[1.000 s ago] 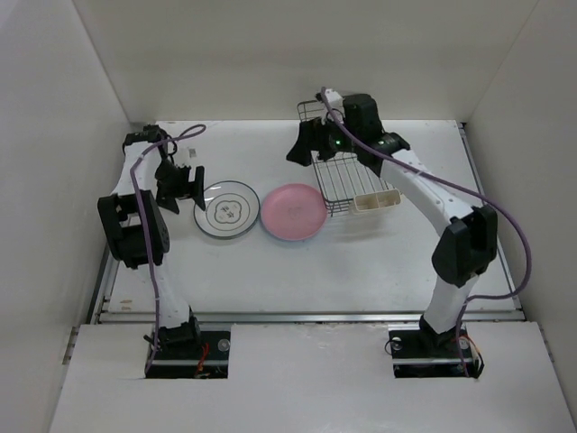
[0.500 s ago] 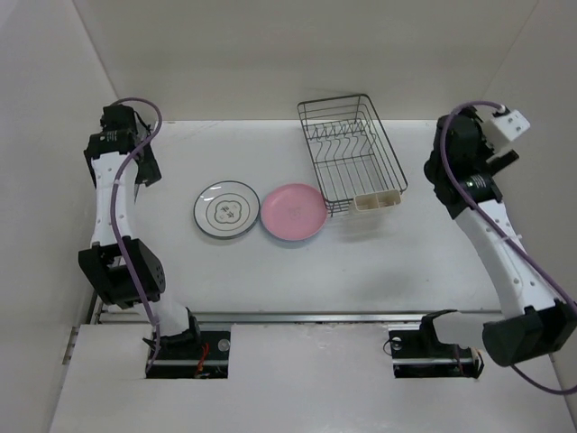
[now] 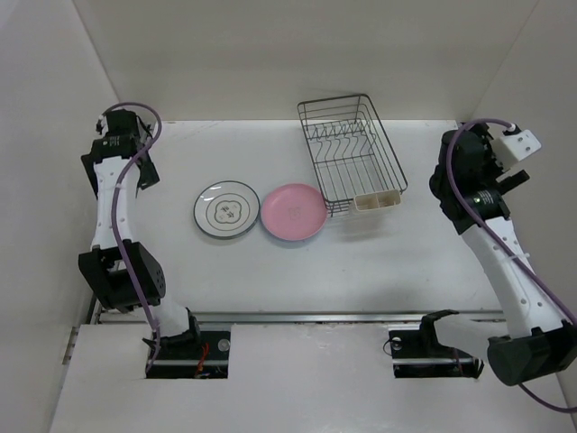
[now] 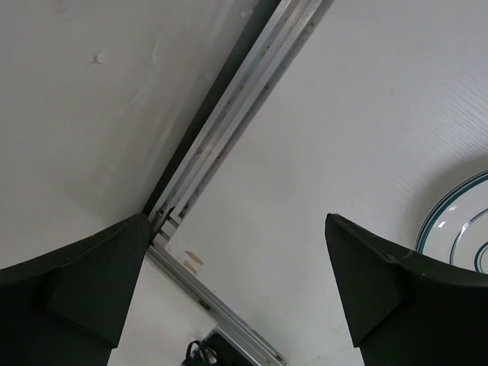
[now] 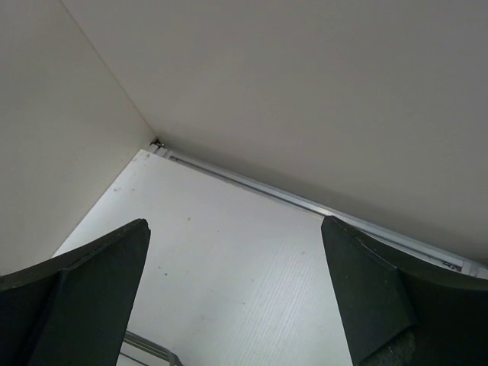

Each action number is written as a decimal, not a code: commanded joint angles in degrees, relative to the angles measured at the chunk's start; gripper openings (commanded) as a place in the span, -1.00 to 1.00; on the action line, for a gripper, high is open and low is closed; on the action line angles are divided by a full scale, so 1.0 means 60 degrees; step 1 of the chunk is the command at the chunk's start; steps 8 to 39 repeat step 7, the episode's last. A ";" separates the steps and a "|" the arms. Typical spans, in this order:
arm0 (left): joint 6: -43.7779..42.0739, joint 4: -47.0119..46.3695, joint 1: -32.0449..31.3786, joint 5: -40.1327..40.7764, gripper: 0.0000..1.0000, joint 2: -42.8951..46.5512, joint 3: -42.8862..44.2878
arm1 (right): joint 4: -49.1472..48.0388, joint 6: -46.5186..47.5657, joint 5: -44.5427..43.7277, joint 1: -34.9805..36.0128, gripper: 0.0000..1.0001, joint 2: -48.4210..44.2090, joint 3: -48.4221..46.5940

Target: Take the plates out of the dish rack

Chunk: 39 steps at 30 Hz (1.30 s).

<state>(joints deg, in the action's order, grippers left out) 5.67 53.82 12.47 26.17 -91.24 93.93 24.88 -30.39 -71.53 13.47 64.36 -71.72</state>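
Left gripper (image 4: pixel 244 305): jaws spread wide, nothing between the dark fingers (image 4: pixel 84 282). It hangs above the white table (image 3: pixel 379 262), far left of the dark wire dish rack (image 3: pixel 389 149), close to the left wall. Its wrist view shows bare table, the aluminium edge rail (image 4: pixel 229 130) and a sliver of plate rim at the right border.

Right gripper (image 5: pixel 240 305): jaws also wide apart, holding nothing. It is raised off the table on the right side of the dish rack, well apart from it. The wrist view shows table, the corner of the white walls, the metal edge rail and a bit of the dish rack at the bottom left.

The dish rack sits at the back of the table, long axis running front to back, with a small beige cutlery holder (image 3: pixel 377 200) at its near end.

Two plates lie flat on the table left of the rack's near end. The plain pink round plate (image 3: pixel 293 212) is just beside the rack's near-left corner. The white round plate with dark rings (image 3: pixel 225 211) lies further left, edge to edge with the pink one; overlap cannot be told.
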 commanded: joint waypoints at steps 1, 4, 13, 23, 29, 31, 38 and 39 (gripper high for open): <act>0.0183 -0.0195 -0.0013 0.0033 1.00 0.0588 -0.0405 | 0.0364 -0.0047 -0.0237 -0.0005 1.00 -0.0033 -0.0307; 0.0183 -0.0298 -0.0013 -0.0056 1.00 0.0822 -0.0538 | 0.0277 -0.0047 0.0084 -0.0005 1.00 -0.0134 -0.0307; 0.0095 -0.0386 -0.0013 -0.0144 1.00 0.1071 -0.0758 | 0.0276 -0.0047 0.0422 -0.0005 1.00 -0.0135 -0.0307; 0.0095 -0.0386 -0.0013 -0.0144 1.00 0.1071 -0.0758 | 0.0276 -0.0047 0.0422 -0.0005 1.00 -0.0135 -0.0307; 0.0095 -0.0386 -0.0013 -0.0144 1.00 0.1071 -0.0758 | 0.0276 -0.0047 0.0422 -0.0005 1.00 -0.0135 -0.0307; 0.0095 -0.0386 -0.0013 -0.0144 1.00 0.1071 -0.0758 | 0.0276 -0.0047 0.0422 -0.0005 1.00 -0.0135 -0.0307; 0.0095 -0.0386 -0.0013 -0.0144 1.00 0.1071 -0.0758 | 0.0276 -0.0047 0.0422 -0.0005 1.00 -0.0135 -0.0307; 0.0095 -0.0386 -0.0013 -0.0144 1.00 0.1071 -0.0758 | 0.0276 -0.0047 0.0422 -0.0005 1.00 -0.0135 -0.0307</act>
